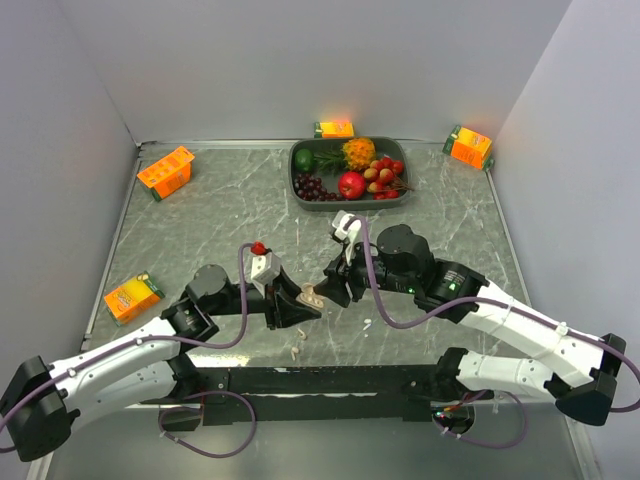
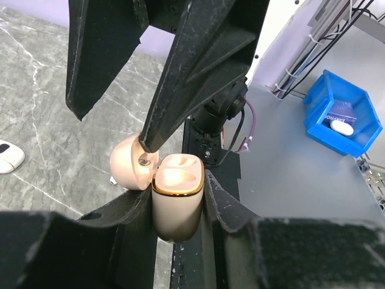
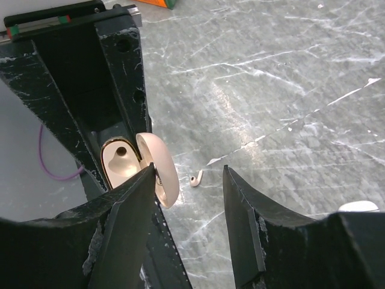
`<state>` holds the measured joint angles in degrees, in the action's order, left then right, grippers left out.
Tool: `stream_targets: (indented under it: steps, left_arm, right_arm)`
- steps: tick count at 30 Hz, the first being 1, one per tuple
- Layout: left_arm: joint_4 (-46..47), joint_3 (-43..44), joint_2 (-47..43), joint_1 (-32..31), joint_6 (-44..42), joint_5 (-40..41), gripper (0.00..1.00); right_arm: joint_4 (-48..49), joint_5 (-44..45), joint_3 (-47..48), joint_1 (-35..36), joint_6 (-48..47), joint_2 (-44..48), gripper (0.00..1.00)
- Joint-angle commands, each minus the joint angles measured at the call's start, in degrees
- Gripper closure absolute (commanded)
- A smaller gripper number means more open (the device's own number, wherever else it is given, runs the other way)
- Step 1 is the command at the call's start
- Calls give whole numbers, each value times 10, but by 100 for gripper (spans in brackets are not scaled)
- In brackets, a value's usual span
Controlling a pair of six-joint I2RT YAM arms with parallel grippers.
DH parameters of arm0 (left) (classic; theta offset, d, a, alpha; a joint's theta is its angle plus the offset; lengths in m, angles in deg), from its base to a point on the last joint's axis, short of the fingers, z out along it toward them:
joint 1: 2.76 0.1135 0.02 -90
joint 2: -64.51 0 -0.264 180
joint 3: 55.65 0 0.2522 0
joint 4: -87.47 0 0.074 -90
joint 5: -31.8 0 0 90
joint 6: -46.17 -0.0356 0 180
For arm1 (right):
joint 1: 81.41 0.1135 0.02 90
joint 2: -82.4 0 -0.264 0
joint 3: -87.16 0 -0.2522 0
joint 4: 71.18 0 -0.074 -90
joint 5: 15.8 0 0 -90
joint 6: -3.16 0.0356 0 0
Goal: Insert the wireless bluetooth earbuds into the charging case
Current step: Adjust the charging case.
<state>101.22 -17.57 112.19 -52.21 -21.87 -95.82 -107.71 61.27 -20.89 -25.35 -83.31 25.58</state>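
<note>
In left hand [image 2: 176, 188], open charging case [image 2: 175, 211]; earbud [image 3: 196, 179] on table [image 1: 200, 215]; fruit tray [image 1: 296, 170] beyond.

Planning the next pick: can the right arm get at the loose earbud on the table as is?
Probably yes. The earbud lies bare on the table beyond the open right gripper, nothing over it. One finger touches the lid of the charging case, so it would need to back off first.

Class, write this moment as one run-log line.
left pincer: shut on charging case | lid: open | right pincer: open, at lid | earbud: on table
</note>
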Motion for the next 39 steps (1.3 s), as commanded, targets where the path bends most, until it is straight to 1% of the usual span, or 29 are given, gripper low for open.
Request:
stream_targets:
  steps: [1,5,7,10,12,14,16,17,18,19,22,23,24,26,27,28,32,33,39]
  left_arm:
    - [15,7,-22,-7,-3,-16,99]
    - [11,0,-41,-8,-3,-13,99]
    - [-4,-1,-47,-8,-3,3,99]
    - [-19,-2,-59,-8,-7,31,99]
    - [-28,-8,-73,-8,-9,47,99]
    - [-26,-22,-95,-8,-7,81,99]
    - [-22,-36,-122,-7,0,115,99]
    - [-24,-38,-131,-7,1,127,99]
    - [-27,-42,-140,-8,3,139,99]
    - [-26,-53,-159,-8,12,147,99]
    - [-23,-84,-205,-8,38,186,99]
    - [-21,-92,-218,-8,43,203,99]
    - [-21,-99,-230,-8,48,214,99]
    - [-38,-111,-266,-8,53,242,99]
    - [-46,-112,-277,-8,53,252,99]
    - [-72,-110,-297,-8,49,260,99]
    - [-129,-103,-341,-8,41,306,99]
    - [-140,-103,-348,-8,41,330,99]
    - [-181,-113,-406,-9,60,399,99]
  right_arm:
    - [8,6,16,-13,12,0,44]
    - [6,18,15,-20,21,12,41]
    - [6,11,10,-21,19,25,39]
    - [35,10,-25,-21,33,74,38]
    - [43,32,-45,-21,56,115,38]
    - [21,87,-69,-21,83,132,39]
    - [-13,121,-81,-22,120,131,38]
    - [-39,134,-87,-21,141,120,39]
    - [-54,175,-93,-23,185,111,41]
    - [-64,177,-103,-23,198,102,43]
    - [-62,120,-130,-21,216,55,46]
    - [-54,109,-139,-22,224,30,47]
    - [-26,83,-160,-21,237,15,50]
    - [14,62,-179,-22,244,-21,52]
    - [55,47,-192,-22,249,-34,54]
    - [70,25,-194,-21,250,-47,54]
    - [99,13,-173,-5,247,-123,53]
    - [105,10,-165,-2,246,-134,52]
    - [152,7,-139,39,263,-213,45]
